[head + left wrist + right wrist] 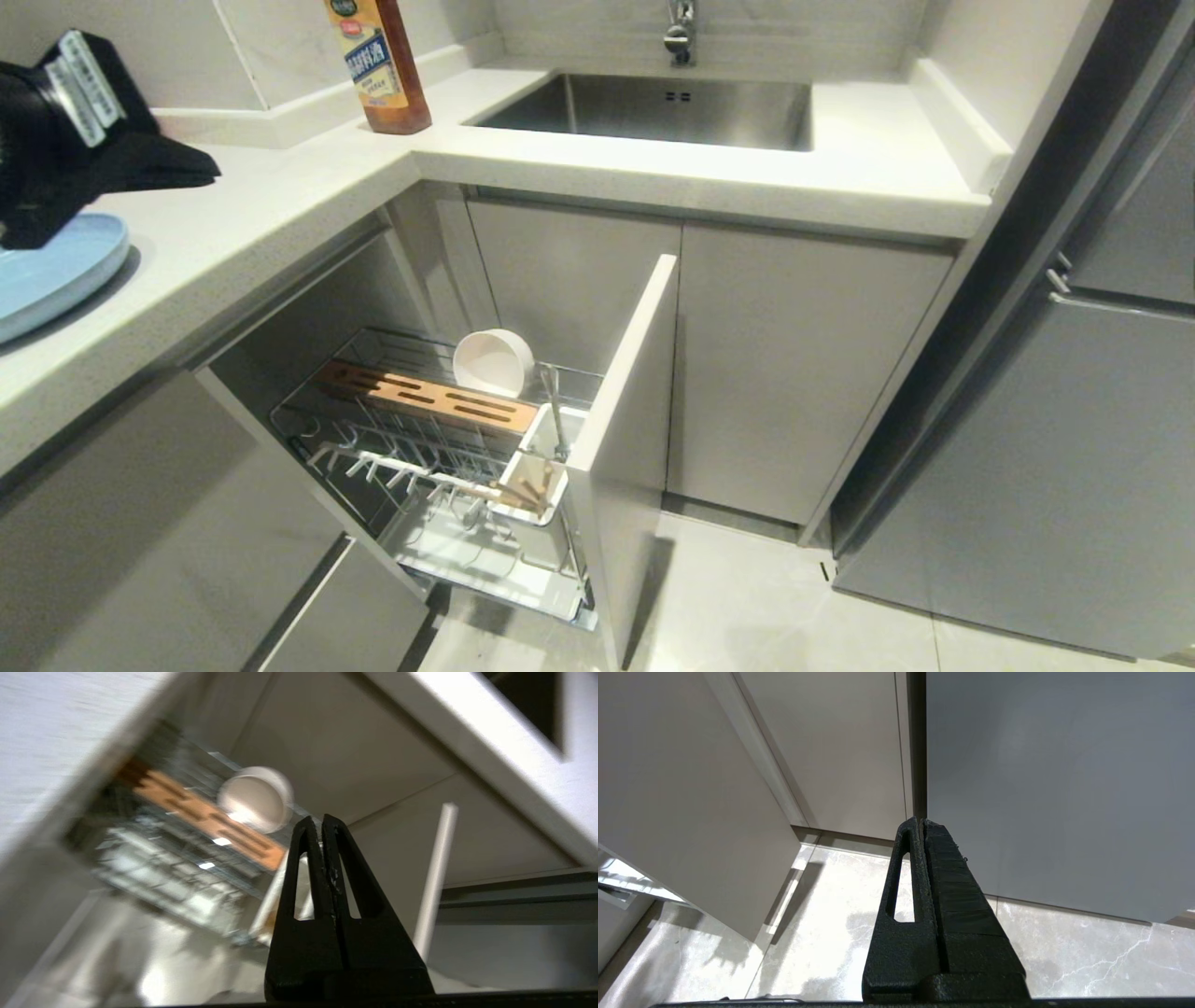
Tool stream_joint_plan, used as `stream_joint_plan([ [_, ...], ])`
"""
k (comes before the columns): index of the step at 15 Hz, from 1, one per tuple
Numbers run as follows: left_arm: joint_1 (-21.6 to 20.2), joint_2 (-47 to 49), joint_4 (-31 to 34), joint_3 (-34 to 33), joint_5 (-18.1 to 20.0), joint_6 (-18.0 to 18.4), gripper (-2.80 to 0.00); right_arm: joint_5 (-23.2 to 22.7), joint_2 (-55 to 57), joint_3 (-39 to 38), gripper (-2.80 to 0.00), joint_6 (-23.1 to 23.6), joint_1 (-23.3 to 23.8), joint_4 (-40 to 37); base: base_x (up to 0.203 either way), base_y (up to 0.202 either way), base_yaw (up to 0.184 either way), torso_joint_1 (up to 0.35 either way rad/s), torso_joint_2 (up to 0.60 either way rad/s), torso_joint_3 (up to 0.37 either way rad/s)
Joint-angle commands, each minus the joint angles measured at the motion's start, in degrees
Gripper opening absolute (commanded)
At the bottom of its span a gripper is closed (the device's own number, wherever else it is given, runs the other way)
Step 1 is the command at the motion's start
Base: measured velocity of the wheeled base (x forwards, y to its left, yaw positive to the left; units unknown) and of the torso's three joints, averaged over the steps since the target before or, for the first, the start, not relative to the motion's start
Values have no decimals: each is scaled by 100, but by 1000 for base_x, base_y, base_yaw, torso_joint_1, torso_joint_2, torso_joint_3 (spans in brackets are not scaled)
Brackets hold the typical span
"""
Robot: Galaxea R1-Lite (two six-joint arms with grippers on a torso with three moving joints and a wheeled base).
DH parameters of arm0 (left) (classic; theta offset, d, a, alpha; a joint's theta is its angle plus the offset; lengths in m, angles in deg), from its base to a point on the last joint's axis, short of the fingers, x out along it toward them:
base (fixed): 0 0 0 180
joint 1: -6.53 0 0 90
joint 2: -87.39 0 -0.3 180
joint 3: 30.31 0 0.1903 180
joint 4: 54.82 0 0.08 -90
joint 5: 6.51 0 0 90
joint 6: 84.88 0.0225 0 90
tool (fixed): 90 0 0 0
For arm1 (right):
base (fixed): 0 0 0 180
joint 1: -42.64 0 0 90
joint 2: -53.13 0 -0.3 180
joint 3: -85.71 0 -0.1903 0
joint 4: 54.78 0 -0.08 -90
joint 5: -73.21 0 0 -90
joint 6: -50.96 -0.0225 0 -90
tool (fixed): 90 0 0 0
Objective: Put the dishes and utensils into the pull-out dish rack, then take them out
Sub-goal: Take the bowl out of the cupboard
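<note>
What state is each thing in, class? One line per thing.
Rack: pulled out.
Bowl: in the rack, on its side.
Spoon: standing in the cup.
Chopsticks: in the cup.
Plate: on the counter.
Left gripper: shut, empty.
Right gripper: shut, empty.

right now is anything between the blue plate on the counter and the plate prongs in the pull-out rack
Nothing visible blocks it. The light-blue plate lies on the counter beside the left tool, and the rack is pulled out below with its prong rows bare. The cream bowl sits behind the wooden block, off the prongs.
</note>
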Motion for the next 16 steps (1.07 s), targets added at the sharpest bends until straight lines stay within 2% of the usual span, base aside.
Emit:
stream_joint_plan([
  [1, 330, 257, -380, -310, -99, -377, -280, 4, 5, 0, -280, -2, 0, 4, 0, 0, 0, 0, 0, 0],
  [4, 744, 1188, -646, -408, -880, -1151, -280, 4, 5, 0, -280, -2, 0, 4, 0, 0, 0, 0, 0, 0],
  [7, 875, 1990, -704, -452, -1071, -1586, -280, 4, 5, 0, -280, -2, 0, 4, 0, 0, 0, 0, 0, 0],
  [12, 854, 2942, -1105, -555, -1070, -1633, -280, 4, 5, 0, -280, -2, 0, 4, 0, 0, 0, 0, 0, 0],
  [16, 676, 3330, -1371, -558, -605, -1412, -280, -4, 5, 0, -280, -2, 0, 4, 0, 0, 0, 0, 0, 0],
])
